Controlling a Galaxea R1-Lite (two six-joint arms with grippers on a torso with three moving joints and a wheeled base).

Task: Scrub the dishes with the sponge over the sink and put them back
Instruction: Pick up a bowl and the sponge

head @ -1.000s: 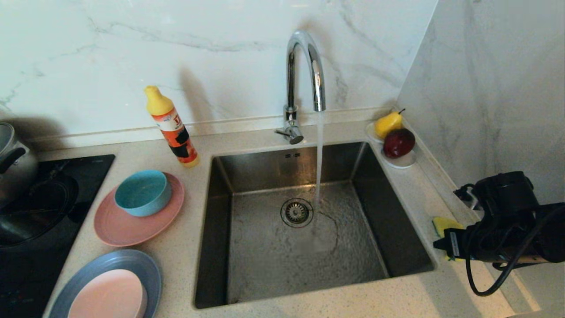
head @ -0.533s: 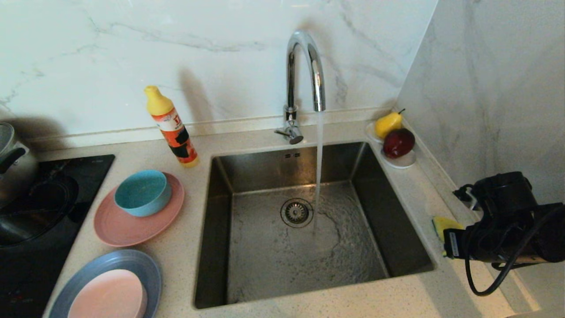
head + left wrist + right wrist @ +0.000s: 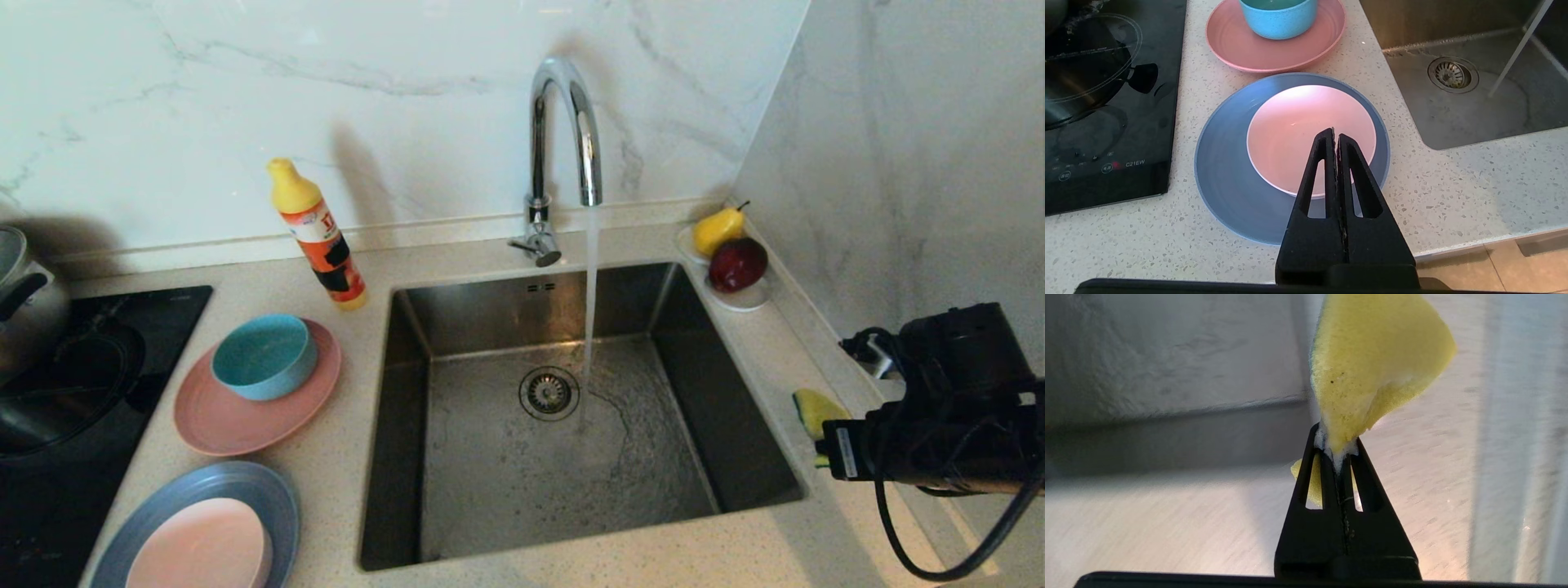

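My right gripper (image 3: 1336, 446) is shut on one corner of the yellow sponge (image 3: 1372, 363), with foam at the fingertips. It holds the sponge (image 3: 812, 411) just above the counter to the right of the sink (image 3: 490, 498), where the tap (image 3: 563, 122) runs water into the basin. Left of the sink, the teal bowl (image 3: 263, 355) sits on the salmon-pink plate (image 3: 229, 420). Nearer the front edge, the pale pink bowl (image 3: 1298, 122) rests in the grey-blue plate (image 3: 1224, 179). My left gripper (image 3: 1335, 132) hangs shut and empty above that bowl.
A yellow-capped soap bottle (image 3: 318, 237) stands behind the plates. A white saucer (image 3: 744, 300) with a pear and an apple sits at the sink's back right corner. A steel pot (image 3: 20, 302) is on the black hob (image 3: 82, 392). The marble side wall (image 3: 898, 163) is close to my right arm.
My right gripper has closed on the sponge and raised it slightly off the counter. The left arm and the dishes have not moved.
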